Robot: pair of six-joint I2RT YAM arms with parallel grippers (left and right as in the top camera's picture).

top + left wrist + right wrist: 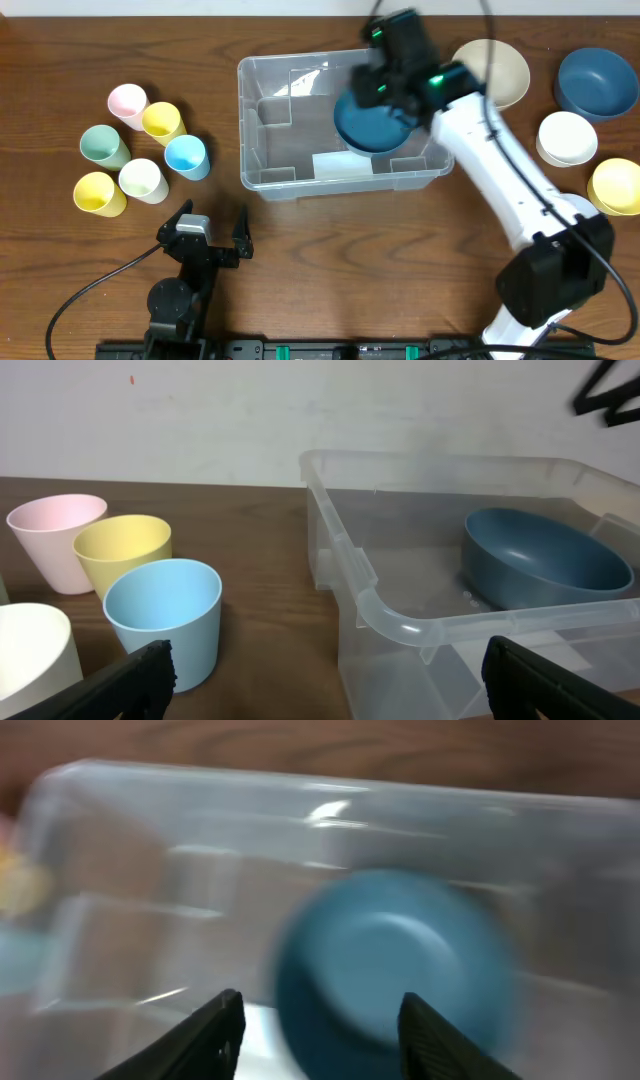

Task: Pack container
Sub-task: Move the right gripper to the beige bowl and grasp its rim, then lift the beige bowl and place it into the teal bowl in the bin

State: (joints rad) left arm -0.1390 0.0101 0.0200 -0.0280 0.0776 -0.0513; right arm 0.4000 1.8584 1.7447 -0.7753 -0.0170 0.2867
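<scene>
Clear container [244, 120] at table centre, a dark blue bowl [368, 128] lying in its right end; right gripper [320, 998] above it, fingers parted (view blurred); left gripper [214, 214] spread wide, empty

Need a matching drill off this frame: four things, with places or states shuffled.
Things:
1. pink cup
2. yellow bowl
3. left claw
4. container

Places or states:
a. holds a dark blue bowl
b. open, gripping nothing
c. right side of the table
d. left side of the table

Pairs: 1-d, 2-c, 3-b, 4-a
</scene>
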